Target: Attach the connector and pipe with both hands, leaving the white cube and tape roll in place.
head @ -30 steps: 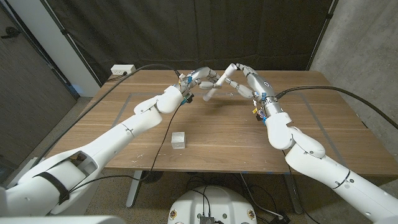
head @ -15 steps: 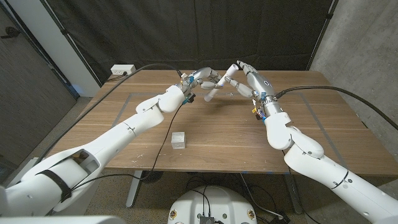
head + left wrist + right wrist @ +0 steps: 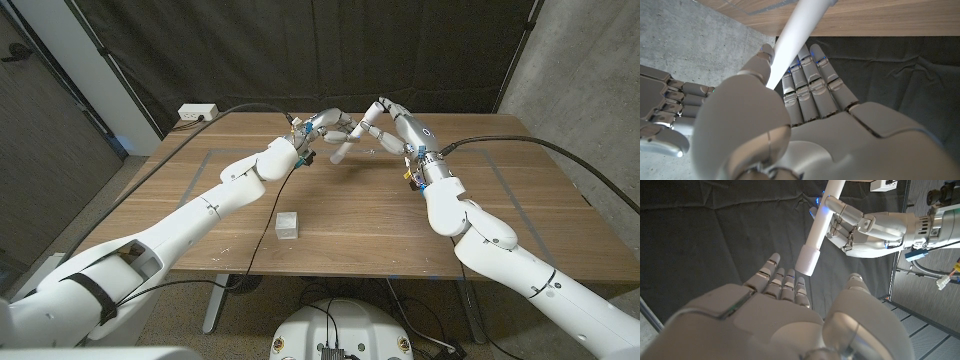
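Wooden table [image 3: 500, 215]: brown plank top, spanning most of the head view, dark curtain behind.

Left arm [image 3: 215, 195]: white, reaching from the near left corner toward the far middle of the table, black cable along it.

Right arm [image 3: 470, 225]: white, reaching from the near right corner toward the far middle, black cable trailing off right.

Left hand [image 3: 322, 127]: raised above the far middle of the table, fingers [image 3: 810, 87] wrapped around the pipe, thumb pressed along it.

Right hand [image 3: 395, 128]: raised just right of the left hand, fingers [image 3: 782, 282] spread and reaching toward the pipe's end; holding nothing visible; whether touching the pipe cannot be told.

Pipe [image 3: 343, 146]: white, straight, held tilted in the left hand over the far middle of the table, upper end pointing toward the right hand. In the right wrist view [image 3: 816, 237], a slightly wider sleeve-like section at the free end, possibly the connector; not certain.

White cube [image 3: 288, 224]: on the table, near centre-left, well apart from both hands.

Power strip [image 3: 197, 112]: white, at the far left corner of the table.
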Robot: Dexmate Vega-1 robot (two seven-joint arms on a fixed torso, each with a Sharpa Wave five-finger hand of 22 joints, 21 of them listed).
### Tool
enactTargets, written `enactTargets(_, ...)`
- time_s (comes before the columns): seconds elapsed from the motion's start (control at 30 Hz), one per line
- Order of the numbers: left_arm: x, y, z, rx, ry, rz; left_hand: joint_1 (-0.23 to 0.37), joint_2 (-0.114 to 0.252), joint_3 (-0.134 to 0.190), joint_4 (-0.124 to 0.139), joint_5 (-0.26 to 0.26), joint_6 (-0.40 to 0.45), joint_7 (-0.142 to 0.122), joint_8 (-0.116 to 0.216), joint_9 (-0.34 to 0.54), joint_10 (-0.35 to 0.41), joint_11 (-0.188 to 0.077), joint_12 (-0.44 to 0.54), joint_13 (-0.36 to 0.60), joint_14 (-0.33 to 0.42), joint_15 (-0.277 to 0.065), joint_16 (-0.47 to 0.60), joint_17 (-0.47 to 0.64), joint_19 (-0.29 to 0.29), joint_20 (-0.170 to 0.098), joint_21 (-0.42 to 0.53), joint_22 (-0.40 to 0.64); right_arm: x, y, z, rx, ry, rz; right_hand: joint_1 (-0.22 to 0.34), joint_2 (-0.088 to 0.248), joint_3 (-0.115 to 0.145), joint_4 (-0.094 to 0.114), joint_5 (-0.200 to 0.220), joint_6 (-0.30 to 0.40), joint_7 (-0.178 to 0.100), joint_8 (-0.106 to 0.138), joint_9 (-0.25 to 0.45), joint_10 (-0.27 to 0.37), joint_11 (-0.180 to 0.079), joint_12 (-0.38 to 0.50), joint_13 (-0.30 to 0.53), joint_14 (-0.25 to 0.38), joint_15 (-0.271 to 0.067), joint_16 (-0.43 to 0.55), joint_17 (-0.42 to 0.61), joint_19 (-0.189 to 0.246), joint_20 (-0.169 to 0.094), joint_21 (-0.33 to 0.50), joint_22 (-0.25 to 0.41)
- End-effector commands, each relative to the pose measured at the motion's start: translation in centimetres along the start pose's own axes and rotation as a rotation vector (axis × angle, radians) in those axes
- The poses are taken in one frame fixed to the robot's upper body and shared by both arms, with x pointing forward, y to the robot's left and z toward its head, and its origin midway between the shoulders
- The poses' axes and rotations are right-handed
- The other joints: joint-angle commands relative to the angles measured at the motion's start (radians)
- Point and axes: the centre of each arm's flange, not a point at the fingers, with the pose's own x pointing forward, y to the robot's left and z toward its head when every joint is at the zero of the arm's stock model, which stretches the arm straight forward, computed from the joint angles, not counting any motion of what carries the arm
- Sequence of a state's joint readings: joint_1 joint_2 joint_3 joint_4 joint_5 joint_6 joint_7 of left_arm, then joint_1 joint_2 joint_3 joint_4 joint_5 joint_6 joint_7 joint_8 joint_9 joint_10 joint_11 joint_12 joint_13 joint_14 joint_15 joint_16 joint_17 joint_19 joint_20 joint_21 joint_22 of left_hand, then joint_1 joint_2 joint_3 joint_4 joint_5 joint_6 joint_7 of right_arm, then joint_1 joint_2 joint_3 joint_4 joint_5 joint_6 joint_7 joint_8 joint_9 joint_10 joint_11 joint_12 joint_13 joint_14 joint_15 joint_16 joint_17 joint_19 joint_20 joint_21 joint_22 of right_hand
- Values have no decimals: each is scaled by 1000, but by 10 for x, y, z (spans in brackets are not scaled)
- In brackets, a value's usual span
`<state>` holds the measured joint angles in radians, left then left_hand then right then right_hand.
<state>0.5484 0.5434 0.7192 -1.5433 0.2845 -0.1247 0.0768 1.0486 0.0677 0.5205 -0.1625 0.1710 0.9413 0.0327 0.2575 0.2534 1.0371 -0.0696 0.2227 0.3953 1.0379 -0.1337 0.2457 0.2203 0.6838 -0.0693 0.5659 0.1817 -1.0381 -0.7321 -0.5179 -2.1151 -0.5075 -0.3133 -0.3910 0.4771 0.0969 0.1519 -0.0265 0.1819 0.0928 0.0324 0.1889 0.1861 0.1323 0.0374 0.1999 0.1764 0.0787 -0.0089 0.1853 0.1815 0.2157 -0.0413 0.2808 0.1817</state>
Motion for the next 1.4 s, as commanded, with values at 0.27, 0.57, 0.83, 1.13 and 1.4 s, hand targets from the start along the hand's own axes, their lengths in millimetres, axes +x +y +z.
enactTargets(0.27,6,4,-4,-32,21,21,43,51,64,55,5,25,19,7,6,43,-38,2,4,45,-37,4,4,11,-19,6,1,-1,9,9,-123,0,-5,4,33,9,-6,3,-3,-14,4,1,-9,-14,-2,2,-7,-4,2,3,-10,-48,-14,2)
enactTargets(0.57,13,2,0,-26,6,3,43,51,64,55,5,26,19,8,7,44,-40,2,5,46,-38,4,4,10,-19,7,1,0,11,10,-154,16,12,9,40,14,-13,1,26,-25,13,0,15,-30,7,2,6,-7,7,1,0,-47,-16,2)
enactTargets(0.83,16,2,-1,-23,9,-7,44,51,65,55,5,26,21,7,7,44,-37,2,5,44,-37,3,4,8,-19,7,1,1,11,9,-150,13,21,8,42,14,-15,-1,37,-23,15,0,26,-28,11,2,11,-8,8,1,7,-49,-16,3)
enactTargets(1.13,18,3,2,-21,-5,-1,43,51,65,55,5,25,20,6,7,46,-36,1,4,44,-37,3,5,9,-18,8,1,3,11,9,-127,22,48,0,47,16,-16,-3,115,-26,35,1,100,-29,33,2,43,-11,14,2,23,-48,-20,4)
enactTargets(1.4,17,5,4,-24,-16,5,43,52,65,55,5,26,22,6,7,44,-37,0,5,44,-36,3,5,8,-18,8,1,5,11,9,-113,34,75,-10,47,16,-14,-3,158,-26,41,1,147,-30,43,2,74,-15,18,2,49,-47,-17,5)
